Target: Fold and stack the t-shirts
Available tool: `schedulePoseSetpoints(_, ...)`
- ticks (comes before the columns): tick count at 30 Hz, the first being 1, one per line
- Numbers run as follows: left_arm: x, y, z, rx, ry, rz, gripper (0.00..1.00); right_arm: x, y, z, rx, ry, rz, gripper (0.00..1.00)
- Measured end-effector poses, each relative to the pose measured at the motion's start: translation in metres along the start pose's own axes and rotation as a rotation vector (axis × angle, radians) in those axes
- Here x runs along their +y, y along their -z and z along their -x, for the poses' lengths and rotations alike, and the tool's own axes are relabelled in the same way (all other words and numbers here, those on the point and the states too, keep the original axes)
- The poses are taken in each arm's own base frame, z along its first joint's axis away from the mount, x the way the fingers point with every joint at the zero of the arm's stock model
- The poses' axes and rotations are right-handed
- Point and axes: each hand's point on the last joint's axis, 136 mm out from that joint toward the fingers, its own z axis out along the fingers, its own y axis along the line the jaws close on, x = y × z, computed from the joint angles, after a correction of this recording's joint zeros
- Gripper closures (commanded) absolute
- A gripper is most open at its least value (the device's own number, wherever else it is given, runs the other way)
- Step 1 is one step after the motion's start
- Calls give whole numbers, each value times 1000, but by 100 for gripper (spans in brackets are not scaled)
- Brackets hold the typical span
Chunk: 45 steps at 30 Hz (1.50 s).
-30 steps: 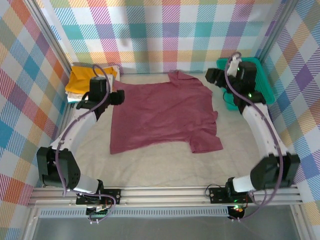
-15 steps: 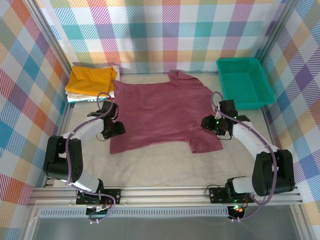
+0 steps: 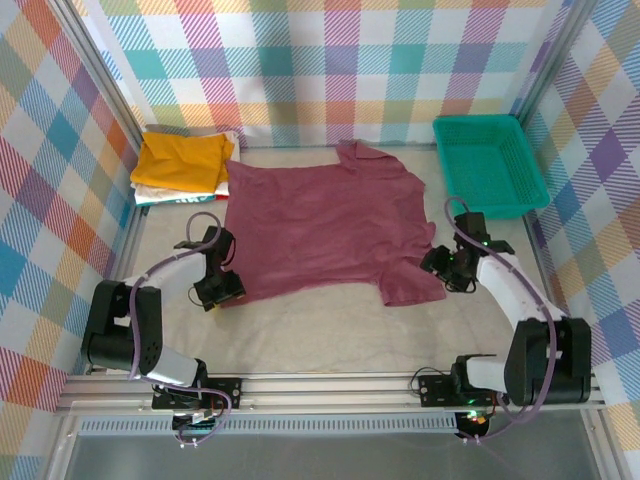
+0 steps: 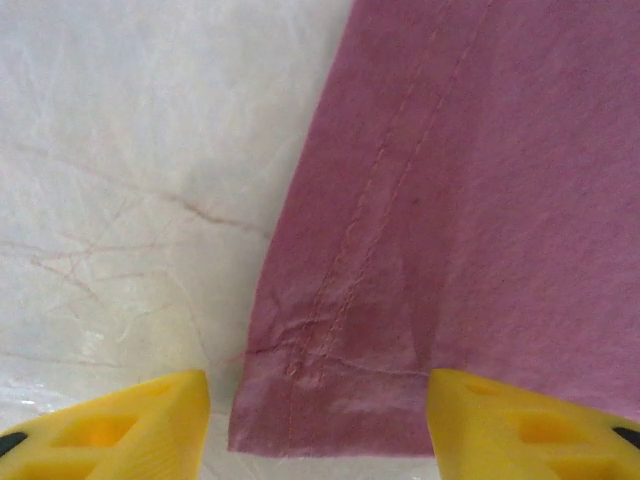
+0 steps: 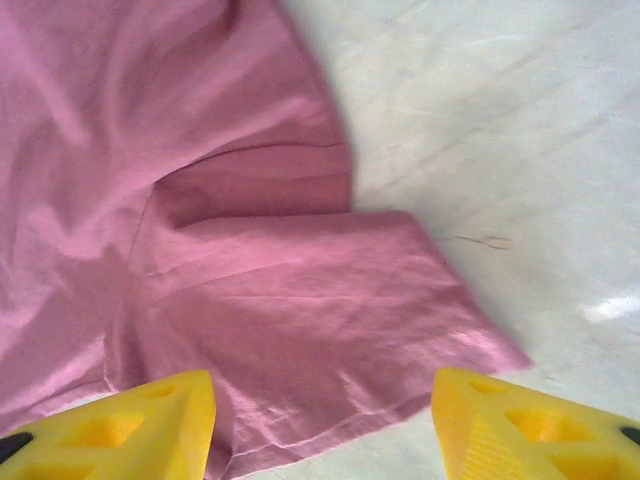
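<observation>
Both arms have pulled back, so your left gripper (image 4: 320, 425) and right gripper (image 5: 325, 425) straddle hem corner and sleeve of the maroon t-shirt (image 3: 325, 225), fingers released (nothing grasped) for pinching.

1. My top view is bright and evenly lit; shadows are faint.
2. Left wrist feed: glare washes out the desk (image 4: 120, 150), yet the shirt (image 4: 480, 200) stitching reads sharp.
3. Right wrist: I see a glare patch on the desk and soft-focus yellow fingers (image 5: 120, 425).
</observation>
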Motion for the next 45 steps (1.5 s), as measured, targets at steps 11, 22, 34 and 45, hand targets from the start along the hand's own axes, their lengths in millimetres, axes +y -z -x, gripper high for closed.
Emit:
schedulePoseSetpoints(11, 21, -4, -6, 0, 41, 65, 96, -27, -28, -21, 115, -158, 7, 48)
schedulePoseSetpoints(22, 22, -3, -5, -5, 37, 61, 100, -10, -55, -35, 211, -214, 133, 93)
schedulePoseSetpoints(34, 2, 35, 17, -166, 54, -102, 100, -13, 4, -26, 51, -224, 150, 100)
schedulePoseSetpoints(45, 14, 52, 4, -143, 154, -164, 100, -40, 38, -64, 77, -309, 70, 97)
